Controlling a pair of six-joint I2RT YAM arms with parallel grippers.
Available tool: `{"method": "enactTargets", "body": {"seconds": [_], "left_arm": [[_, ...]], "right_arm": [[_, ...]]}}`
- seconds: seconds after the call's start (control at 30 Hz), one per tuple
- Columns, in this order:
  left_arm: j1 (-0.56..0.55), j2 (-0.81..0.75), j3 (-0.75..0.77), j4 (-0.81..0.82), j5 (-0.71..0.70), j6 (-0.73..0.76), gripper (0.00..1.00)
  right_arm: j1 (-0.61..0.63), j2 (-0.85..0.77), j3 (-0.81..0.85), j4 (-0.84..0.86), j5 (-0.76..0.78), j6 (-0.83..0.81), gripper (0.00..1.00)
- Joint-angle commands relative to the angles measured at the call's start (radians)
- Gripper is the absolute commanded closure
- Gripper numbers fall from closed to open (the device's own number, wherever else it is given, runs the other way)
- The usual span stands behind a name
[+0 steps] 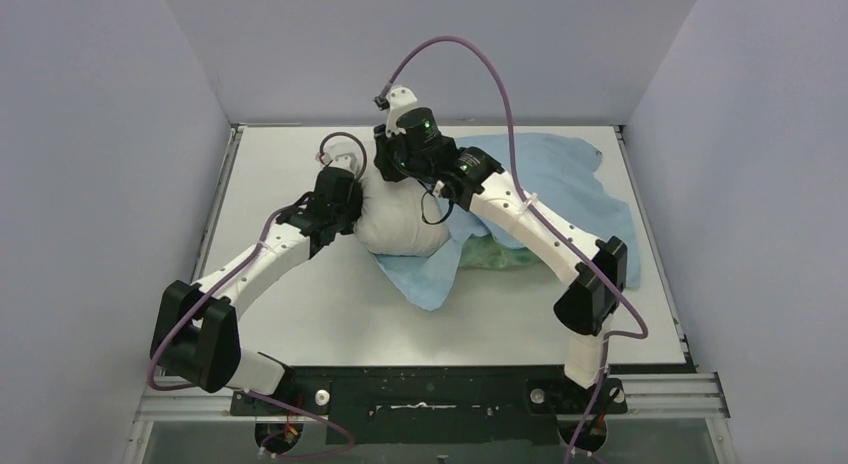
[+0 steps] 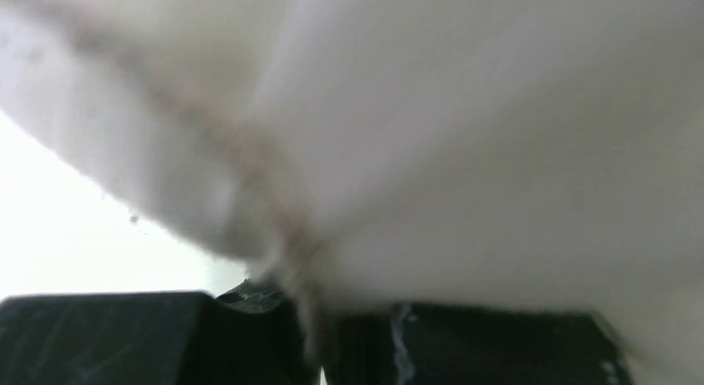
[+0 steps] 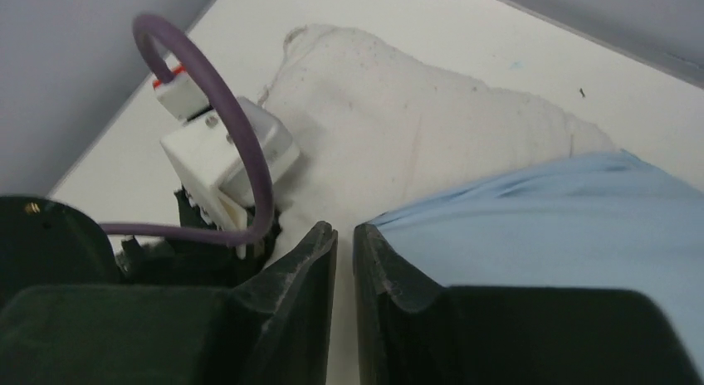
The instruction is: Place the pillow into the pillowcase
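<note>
Near the middle of the table [image 1: 300,314], the pillow [image 1: 402,224] lay bunched into a plump off-white lump. Its fabric was plain and a little dingy, flecked with tiny dark specks in the right wrist view. The pillowcase [image 1: 560,179] spread crumpled from the pillow toward the table's far right corner, light blue side up. A blue flap stuck out from under the pillow's near edge. A small fold of the shiny teal-green side showed just beside it (half hidden by the right arm). Seen from the right wrist, the blue cloth lay over one end of the pillow, its edge meeting the tip of one finger.

The left gripper [image 2: 315,323] was pushed into the pillow's left side. Its fingers were clamped on a frayed, brownish seam that ran down the fabric and vanished between them. The right gripper [image 3: 344,236] hung at the pillow's far side, fingers drawn nearly together with only a thin slit between them. I could not tell whether any cloth was caught there. The left arm's white wrist housing [image 3: 220,165] and purple cable [image 3: 249,144] sat right against the pillow.
</note>
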State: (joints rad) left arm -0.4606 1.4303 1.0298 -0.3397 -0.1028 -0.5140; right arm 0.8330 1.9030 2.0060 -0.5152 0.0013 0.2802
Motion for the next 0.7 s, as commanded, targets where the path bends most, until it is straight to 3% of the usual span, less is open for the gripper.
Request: {"method": "enactTargets", "body": {"seconds": [0.0, 0.13, 0.27, 0.5, 0.67], "left_arm": [[-0.004, -0.011, -0.022, 0.247, 0.102, -0.036, 1.00], [-0.004, -0.003, -0.042, 0.269, 0.103, -0.047, 1.00], [-0.001, 0.003, -0.035, 0.278, 0.131, -0.051, 1.00], [-0.002, -0.024, -0.047, 0.289, 0.135, -0.049, 1.00], [-0.003, -0.026, -0.053, 0.292, 0.141, -0.049, 1.00]], "right_arm": [[0.046, -0.210, -0.190, 0.016, 0.034, -0.009, 0.76], [0.054, -0.373, -0.414, -0.040, 0.125, -0.023, 0.59], [0.066, -0.485, -0.526, -0.101, 0.228, -0.055, 0.52], [0.066, -0.531, -0.581, -0.168, 0.469, -0.128, 0.52], [0.060, -0.517, -0.589, -0.155, 0.495, -0.155, 0.54]]}}
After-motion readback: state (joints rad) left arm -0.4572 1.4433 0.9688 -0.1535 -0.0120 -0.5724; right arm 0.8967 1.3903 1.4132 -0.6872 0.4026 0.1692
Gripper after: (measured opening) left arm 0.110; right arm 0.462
